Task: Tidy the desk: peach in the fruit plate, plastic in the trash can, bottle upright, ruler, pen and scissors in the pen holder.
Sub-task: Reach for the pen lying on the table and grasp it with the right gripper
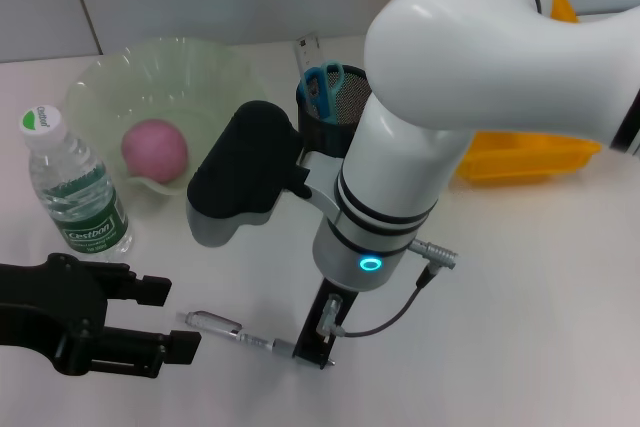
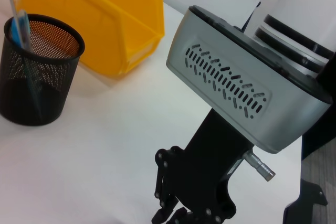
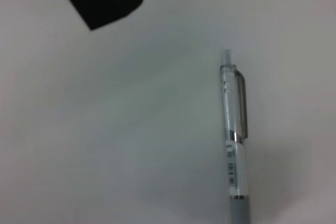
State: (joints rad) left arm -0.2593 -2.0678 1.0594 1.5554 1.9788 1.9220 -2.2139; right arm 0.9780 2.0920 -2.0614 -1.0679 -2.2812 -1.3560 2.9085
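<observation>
Counting from the biggest down, you have one yellow bin [image 1: 520, 157] behind the right arm, one fruit plate [image 1: 215, 62] holding one peach [image 1: 154, 150], one bottle [image 1: 72, 187] standing upright beside the plate, one mesh pen holder [image 1: 345, 97] with one pair of scissors [image 1: 322, 87] and one ruler [image 1: 306, 51] in it, and one pen [image 1: 225, 327] lying flat on the desk. Your right gripper [image 1: 318, 342] sits low at the pen's end; I cannot tell its grip. Your left gripper [image 1: 165, 319] is spread apart, empty, near the pen.
</observation>
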